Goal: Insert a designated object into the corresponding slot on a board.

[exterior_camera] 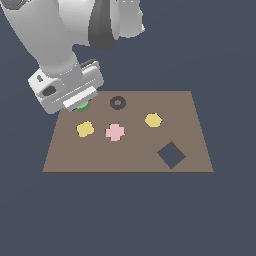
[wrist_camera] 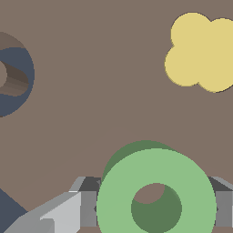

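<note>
From my wrist view, the tool (wrist_camera: pixel 154 202) grips the green ring (wrist_camera: pixel 155 191), one finger (wrist_camera: pixel 88 202) on each side. The ring is pale green, its hole showing brown board (wrist_camera: pixel 100 100) beneath. Farther off, I see the arm leaning down over the board's far corner, the ring-shaped slot (exterior_camera: pixel 118 103) just beside.

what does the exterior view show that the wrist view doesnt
Only the exterior view shows the whole board, the pink cross, the hexagonal yellow piece, the square hole and the arm. Only the wrist view shows the green ring's central hole and the claw fingers flanking it. Both show the ring, the ring-shaped slot and the lobed yellow piece.
</note>
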Available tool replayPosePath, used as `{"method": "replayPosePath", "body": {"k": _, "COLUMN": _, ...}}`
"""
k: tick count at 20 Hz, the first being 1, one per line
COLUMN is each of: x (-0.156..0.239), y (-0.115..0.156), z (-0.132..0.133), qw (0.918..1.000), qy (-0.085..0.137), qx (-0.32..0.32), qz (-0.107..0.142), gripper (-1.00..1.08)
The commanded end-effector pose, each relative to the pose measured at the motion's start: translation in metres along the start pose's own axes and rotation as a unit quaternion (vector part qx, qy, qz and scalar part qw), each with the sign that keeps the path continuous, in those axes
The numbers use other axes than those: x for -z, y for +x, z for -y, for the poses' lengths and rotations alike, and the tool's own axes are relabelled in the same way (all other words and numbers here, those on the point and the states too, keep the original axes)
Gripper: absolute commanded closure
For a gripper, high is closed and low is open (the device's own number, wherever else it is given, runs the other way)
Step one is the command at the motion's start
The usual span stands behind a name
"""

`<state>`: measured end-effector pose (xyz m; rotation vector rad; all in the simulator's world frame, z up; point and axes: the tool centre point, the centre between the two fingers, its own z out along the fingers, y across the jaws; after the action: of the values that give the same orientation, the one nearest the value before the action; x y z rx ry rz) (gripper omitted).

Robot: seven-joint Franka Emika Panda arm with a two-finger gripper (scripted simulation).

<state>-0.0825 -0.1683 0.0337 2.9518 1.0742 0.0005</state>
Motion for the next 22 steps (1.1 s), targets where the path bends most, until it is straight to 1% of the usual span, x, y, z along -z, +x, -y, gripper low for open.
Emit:
{"method": "replayPosePath", "body": {"k": 1, "x": 0.0, "y": 0.001, "z": 0.002, "qw": 1.0, "qy": 0.0, "qx": 0.001, "qz": 0.0, "gripper": 1.08}}
{"method": "replayPosePath", "body": {"k": 6, "x": 0.001, "y": 0.015, "z": 0.02, "qw": 0.9999, "qy": 0.0, "qx": 0.012, "qz": 0.0, "gripper": 1.08}}
{"method": "replayPosePath", "body": {"k": 13, "x": 0.005, "y": 0.053, "z": 0.076, "qw": 0.999, "qy": 0.0, "qx": 0.045, "qz": 0.0, "gripper": 1.08}}
{"method": "replayPosePath", "body": {"k": 16, "x": 0.006, "y": 0.065, "z": 0.094, "qw": 0.9985, "qy": 0.0, "qx": 0.055, "qz": 0.001, "gripper": 1.08}}
{"method": "replayPosePath", "body": {"k": 19, "x": 0.007, "y": 0.072, "z": 0.104, "qw": 0.9981, "qy": 0.0, "qx": 0.061, "qz": 0.001, "gripper": 1.08}}
{"method": "replayPosePath", "body": {"k": 22, "x": 0.007, "y": 0.074, "z": 0.108, "qw": 0.998, "qy": 0.0, "qx": 0.063, "qz": 0.001, "gripper": 1.08}}
